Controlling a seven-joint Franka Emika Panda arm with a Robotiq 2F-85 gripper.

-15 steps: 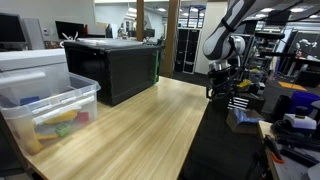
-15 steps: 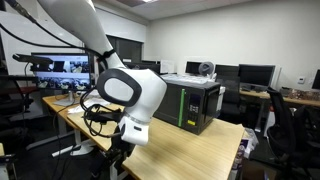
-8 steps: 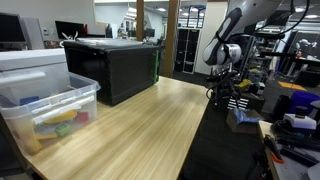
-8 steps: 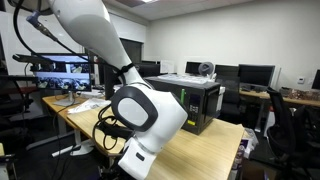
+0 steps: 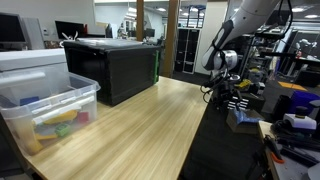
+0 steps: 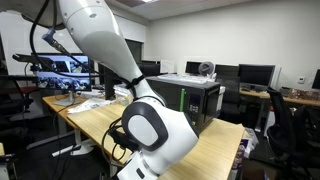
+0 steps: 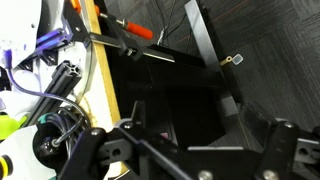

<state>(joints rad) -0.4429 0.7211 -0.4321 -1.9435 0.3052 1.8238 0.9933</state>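
My gripper hangs at the far side edge of the long wooden table, over the dark space beside it. In the wrist view the gripper shows two black fingers spread wide, with nothing between them. Below them lie a black stand and dark carpet. Another table's wooden edge runs down the left of the wrist view. An orange-handled tool lies near its top. In an exterior view the arm's bulky white wrist fills the foreground and the fingers are cut off at the bottom.
A clear plastic bin with colourful items stands at the near end of the table. A large black box sits at the back. Loose cables and cluttered shelves flank the arm.
The arm's wrist has swung lower and closer to the camera in an exterior view, and the gripper has shifted slightly along the table edge. The jaws have stayed wide apart.
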